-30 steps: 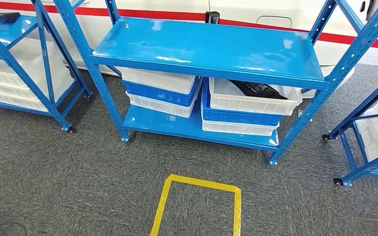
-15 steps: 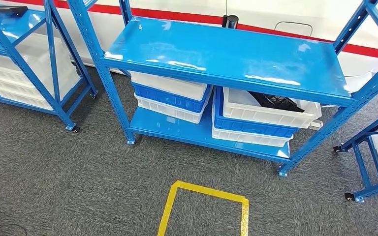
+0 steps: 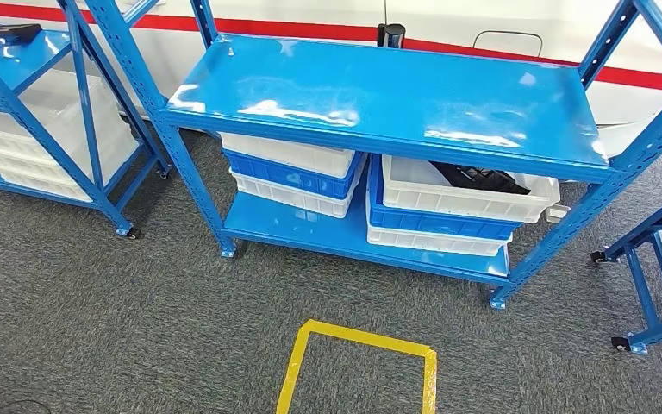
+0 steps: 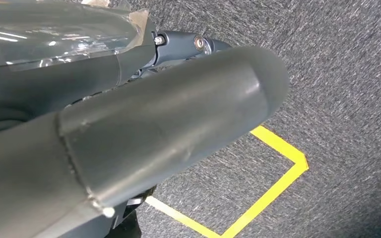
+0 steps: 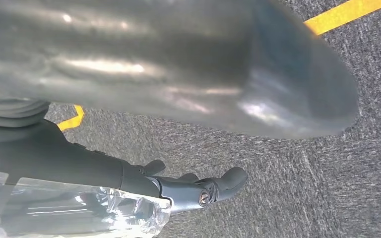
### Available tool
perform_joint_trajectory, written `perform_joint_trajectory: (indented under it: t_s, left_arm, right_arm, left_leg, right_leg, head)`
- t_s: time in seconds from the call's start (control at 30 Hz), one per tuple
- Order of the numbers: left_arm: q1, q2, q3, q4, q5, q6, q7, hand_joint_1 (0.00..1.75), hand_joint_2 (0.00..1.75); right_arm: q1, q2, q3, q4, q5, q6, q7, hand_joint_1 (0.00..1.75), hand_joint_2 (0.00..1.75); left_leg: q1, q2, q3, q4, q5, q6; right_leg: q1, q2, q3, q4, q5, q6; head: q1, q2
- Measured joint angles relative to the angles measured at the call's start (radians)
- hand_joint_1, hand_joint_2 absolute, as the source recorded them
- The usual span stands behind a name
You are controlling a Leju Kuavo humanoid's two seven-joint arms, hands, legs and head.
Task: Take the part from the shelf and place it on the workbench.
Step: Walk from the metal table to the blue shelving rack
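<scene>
A black part (image 3: pixel 478 178) lies in the top white bin (image 3: pixel 465 200) of the right-hand stack, on the lower level of the blue shelf (image 3: pixel 379 86) straight ahead in the head view. The upper shelf board hides much of the part. My left hand (image 4: pixel 154 124) hangs over the grey carpet with its thick thumb across the left wrist view and its dark fingers (image 4: pixel 198 44) holding nothing. My right hand (image 5: pixel 178 74) also hangs above the carpet, its fingers (image 5: pixel 213 186) stretched out and holding nothing. Both hands are well short of the shelf.
A second stack of white and blue bins (image 3: pixel 293 168) stands left of the part's stack. Another blue rack (image 3: pixel 17 95) stands at the left, one more (image 3: pixel 655 259) at the right. A yellow tape square (image 3: pixel 297 366) marks the carpet before the shelf. White wall with red stripe behind.
The whole head picture has shifted, so the camera has moved: the shelf now sits a little more to the right and looks slightly nearer. The bins and the part lie as before.
</scene>
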Motion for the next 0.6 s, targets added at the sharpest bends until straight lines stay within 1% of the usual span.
perform_joint_trajectory:
  t_s: [0.03,0.13,0.17,0.2,0.27,0.33,0.4,0.5,0.6]
  left_arm:
    - [0.000,0.000,0.000,0.000,0.000,0.001,0.000,0.00,0.00]
    - [0.000,0.000,0.000,0.000,0.001,0.007,-0.004,0.00,1.31]
    - [0.000,0.000,0.000,0.000,0.000,0.011,-0.005,0.00,1.31]
    - [0.000,0.000,0.000,0.000,-0.001,0.015,-0.008,0.00,0.87]
    - [0.000,0.000,-0.001,0.000,-0.003,0.022,-0.013,0.00,0.00]
    - [0.000,0.000,-0.002,0.000,-0.005,0.028,-0.018,0.00,0.87]
    - [0.000,0.000,-0.002,0.000,-0.005,0.033,-0.022,0.00,1.75]
    - [0.000,0.000,-0.002,0.000,-0.007,0.039,-0.030,0.00,1.75]
    - [0.000,0.000,-0.004,0.000,-0.019,0.049,-0.029,0.00,1.75]
  right_arm:
    - [0.000,0.000,0.000,0.000,0.000,0.002,-0.001,0.00,0.00]
    - [-0.001,0.000,-0.005,0.000,-0.017,0.031,-0.004,0.00,0.00]
    - [-0.003,0.000,-0.010,0.000,-0.029,0.047,-0.006,0.00,0.00]
    - [-0.004,0.000,-0.018,0.000,-0.047,0.069,-0.011,0.00,0.00]
    - [-0.007,0.000,-0.040,0.000,-0.091,0.132,-0.032,0.00,0.87]
    - [-0.011,0.001,-0.068,0.000,-0.133,0.204,-0.059,0.00,1.75]
    - [-0.018,0.002,-0.092,0.000,-0.161,0.265,-0.084,0.00,1.75]
    - [-0.030,0.005,-0.121,-0.001,-0.193,0.330,-0.107,0.00,1.75]
    - [-0.038,0.007,-0.144,-0.001,-0.212,0.358,-0.114,0.00,1.75]
  left_leg:
    - [0.000,0.000,0.001,-0.001,-0.001,-0.003]
    - [0.000,0.000,0.002,-0.001,-0.002,-0.006]
    - [0.000,0.000,0.002,-0.001,-0.002,-0.006]
    - [0.000,0.000,0.003,-0.001,-0.002,-0.007]
    - [-0.001,0.000,0.003,-0.001,-0.002,-0.007]
    - [-0.001,0.001,0.003,-0.001,-0.003,-0.008]
    - [-0.002,0.001,0.004,-0.001,-0.003,-0.008]
    - [-0.002,0.001,0.005,-0.001,-0.003,-0.007]
    - [-0.002,0.001,0.006,-0.001,-0.003,-0.007]
  right_leg:
    - [0.000,0.000,0.000,0.000,-0.001,-0.001]
    - [0.001,0.000,0.001,0.000,-0.001,-0.002]
    - [0.001,0.000,0.001,0.000,-0.002,-0.002]
    - [0.001,0.000,0.001,0.000,-0.002,-0.002]
    - [0.001,0.000,0.002,0.000,-0.002,-0.002]
    - [0.001,0.000,0.003,-0.001,-0.002,-0.002]
    - [0.001,0.000,0.004,-0.002,-0.002,-0.002]
    - [0.001,0.000,0.006,-0.003,-0.002,-0.002]
    - [0.001,0.000,0.008,-0.004,-0.002,-0.002]
  head:
    - [0.000,0.000]
    - [0.000,0.000]
    - [0.000,0.000]
    - [0.000,0.000]
    - [0.000,0.000]
    - [0.000,0.000]
    - [0.000,0.000]
    - [0.000,0.000]
    - [0.000,0.000]
